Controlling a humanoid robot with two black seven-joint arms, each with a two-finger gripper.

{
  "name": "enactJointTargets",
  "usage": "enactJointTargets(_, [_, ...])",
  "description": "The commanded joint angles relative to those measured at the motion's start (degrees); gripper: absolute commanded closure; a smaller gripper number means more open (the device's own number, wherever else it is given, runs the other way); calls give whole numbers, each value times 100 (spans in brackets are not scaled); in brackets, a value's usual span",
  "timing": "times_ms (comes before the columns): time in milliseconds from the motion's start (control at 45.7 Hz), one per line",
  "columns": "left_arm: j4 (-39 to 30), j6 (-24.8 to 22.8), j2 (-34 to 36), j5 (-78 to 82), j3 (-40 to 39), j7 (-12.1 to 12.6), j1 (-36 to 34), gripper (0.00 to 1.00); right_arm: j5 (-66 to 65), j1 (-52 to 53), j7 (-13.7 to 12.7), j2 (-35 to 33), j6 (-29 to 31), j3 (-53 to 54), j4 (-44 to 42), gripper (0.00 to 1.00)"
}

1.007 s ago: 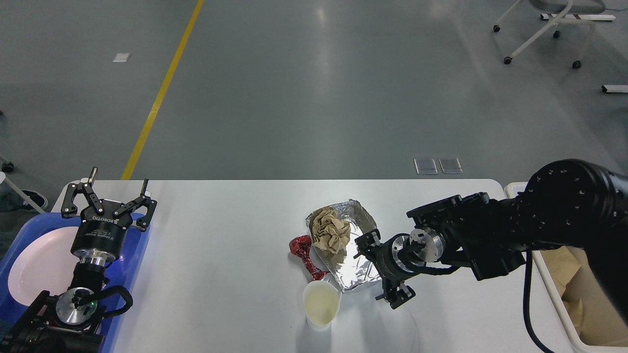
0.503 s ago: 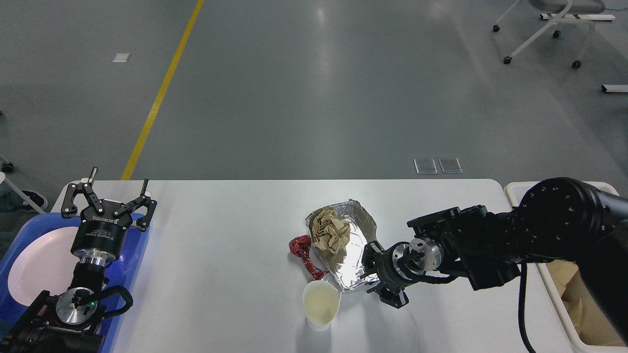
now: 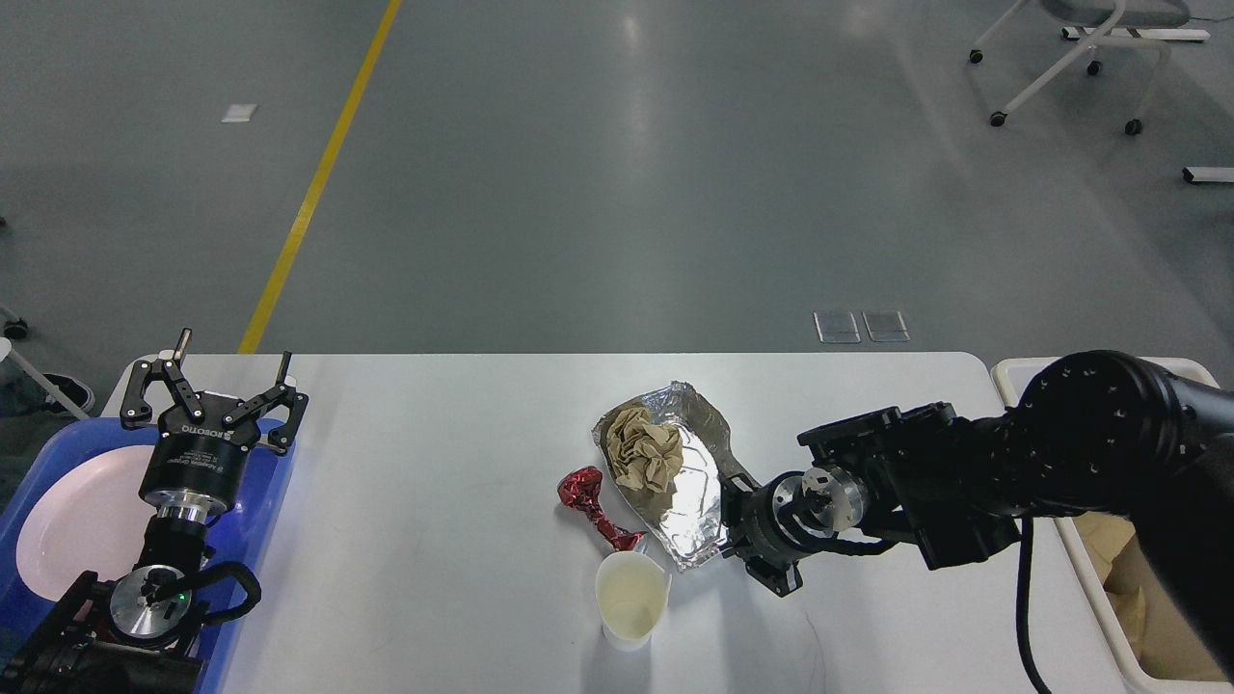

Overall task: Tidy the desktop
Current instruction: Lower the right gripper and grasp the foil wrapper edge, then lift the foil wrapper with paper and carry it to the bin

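— What is on the bench [image 3: 434, 540]?

— The white bench fills the lower half of my view, its far edge running straight across. Near the middle lies a crumpled foil tray [image 3: 686, 487] with a wad of brown paper [image 3: 644, 455] in its far end. Just beside the tray, toward the left edge, is a twisted red wrapper [image 3: 590, 501], and closer to the near edge stands a white paper cup [image 3: 631, 598], upright, its rim touching the wrapper's tail.

— And your right pincer [image 3: 742, 535]?

— It comes in from the right edge and sits at the foil tray's near right corner, right against the foil. It is dark and end-on, so I cannot tell whether it is clenched on the foil or released.

— The left one?

— My left pincer [image 3: 214, 390] points level, away from me, over the bench's far left corner, fingers spread wide, grasping nothing. Below it is a blue tray [image 3: 275, 482] with a white plate [image 3: 77, 520] in it.

— Anything off the right edge?

— A cream bin [image 3: 1085, 564] stands just beside it, with brown paper inside.
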Motion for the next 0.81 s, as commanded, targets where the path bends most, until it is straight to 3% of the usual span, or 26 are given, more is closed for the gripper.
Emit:
enactJointTargets(0, [0, 0, 0, 0, 0, -2, 0, 4, -3, 35, 0, -26, -1, 7, 10, 100])
enactJointTargets(241, [0, 0, 0, 0, 0, -2, 0, 4, -91, 667, 9, -421, 69, -81, 774, 100])
enactJointTargets(460, [0, 0, 0, 0, 0, 7, 0, 4, -1172, 1713, 0, -914, 165, -538, 1864, 100])
enactJointTargets(635, [0, 0, 0, 0, 0, -2, 0, 4, -1663, 2609, 8, -1397, 1025, -977, 2418, 100])
enactJointTargets(788, [0, 0, 0, 0, 0, 7, 0, 4, -2972, 3365, 52, -1705, 1852, -1162, 2804, 100])
